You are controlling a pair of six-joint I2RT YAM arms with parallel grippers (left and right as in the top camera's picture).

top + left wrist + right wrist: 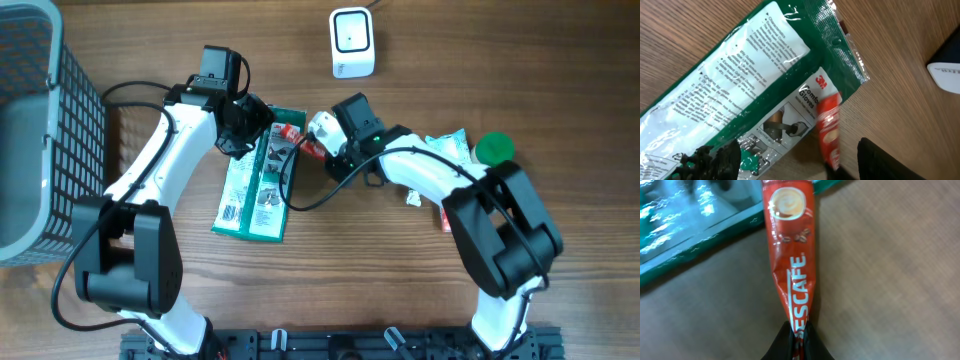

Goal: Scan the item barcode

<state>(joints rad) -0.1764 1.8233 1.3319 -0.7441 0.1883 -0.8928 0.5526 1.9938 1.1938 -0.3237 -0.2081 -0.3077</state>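
One green glove pack lies on the counter (400, 290) beneath the left fingers (245, 130), which stand wide apart, gripping nothing. Just right, the red sachet (792, 255) reaches the pack's corner, its near end pinched between the closed right fingers (799, 334). The scanner (352, 42) stands well apart.

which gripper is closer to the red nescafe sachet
Right. The right gripper is shut on one end of the Nescafe sachet; the left gripper is open just beside it, over the top of the green glove pack.

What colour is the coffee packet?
The coffee packet is red with white letters; right wrist view.
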